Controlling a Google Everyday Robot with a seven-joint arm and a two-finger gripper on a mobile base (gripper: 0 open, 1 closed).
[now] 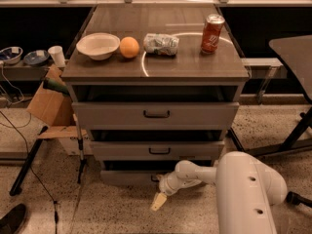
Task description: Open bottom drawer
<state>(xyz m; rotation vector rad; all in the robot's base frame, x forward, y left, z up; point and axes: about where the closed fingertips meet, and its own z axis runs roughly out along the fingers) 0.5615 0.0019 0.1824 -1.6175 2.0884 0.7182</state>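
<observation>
A cardboard box (48,105) leans left of the grey cabinet (161,69), whose top carries a bowl (98,45), orange (129,47), crumpled packet (161,44) and red can (212,33). The bottom drawer (126,178) sits lowest, near the floor. The gripper (159,201) hangs just before the drawer's centre, tilted floorwards; it is fully open

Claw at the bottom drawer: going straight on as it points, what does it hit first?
The claw points down and leftward, off the bottom drawer front, so probably the speckled floor, though depth is unclear.
</observation>
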